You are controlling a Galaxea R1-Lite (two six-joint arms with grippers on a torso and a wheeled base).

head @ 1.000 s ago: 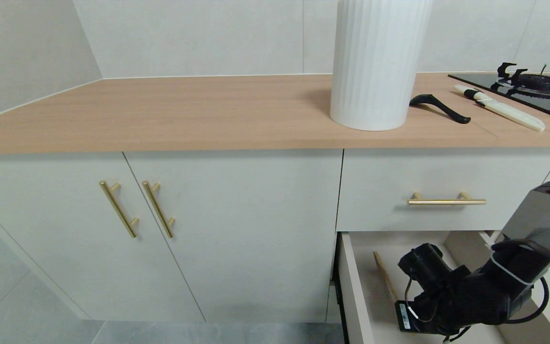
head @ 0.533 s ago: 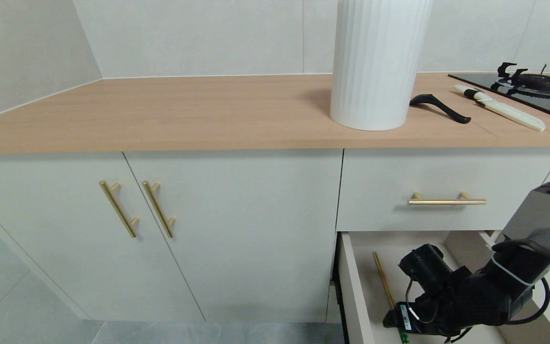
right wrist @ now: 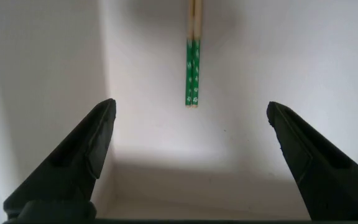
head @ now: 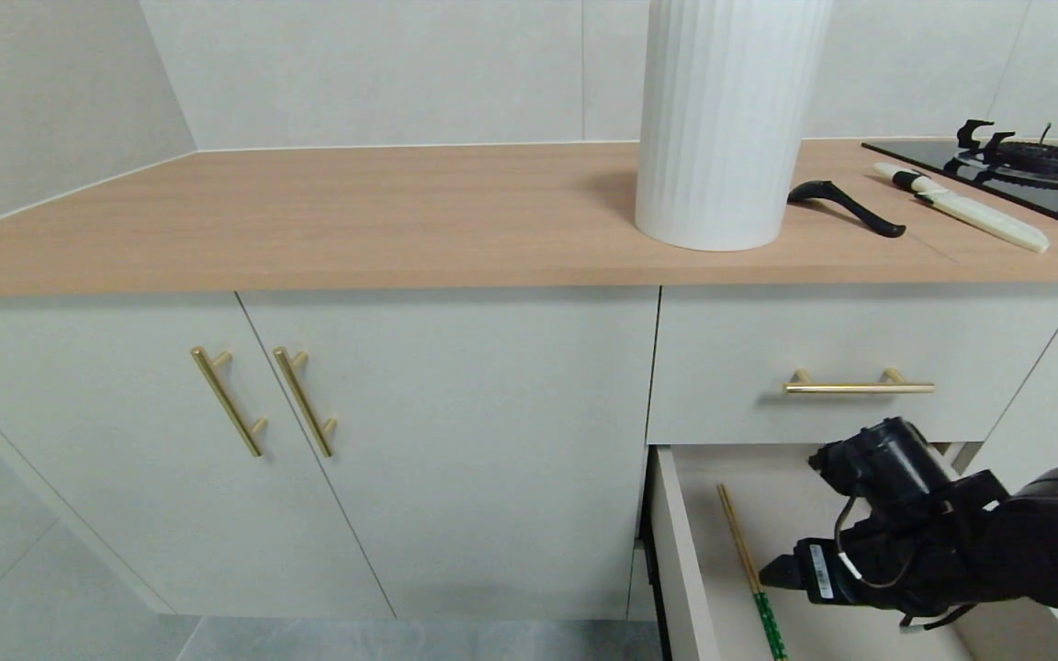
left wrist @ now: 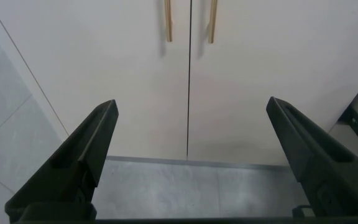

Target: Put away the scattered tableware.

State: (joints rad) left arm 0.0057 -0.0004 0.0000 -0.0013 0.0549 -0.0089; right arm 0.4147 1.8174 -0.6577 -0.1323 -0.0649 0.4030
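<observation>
Right gripper [right wrist: 190, 107] hangs spread over the open drawer [head: 679, 551], chopsticks [head: 749, 574] lying by its left wall; left gripper [left wrist: 190, 104] gapes before cabinet doors [left wrist: 260, 74].

1. Your right arm [head: 1034, 551] comes in low from the near right edge and stretches leftward, roughly level.
2. At its end the wrist carries the right tool [head: 782, 576] with the tips aimed mostly down, and the camera housing sits on top.
3. In the right wrist view, that tool's fingers [right wrist: 82, 158] stand wide apart with nothing clamped between them.
4. Your left tool [left wrist: 191, 107] is held low, facing the far side. Its fingers [left wrist: 82, 162] are spread just as wide and grip nothing.
</observation>
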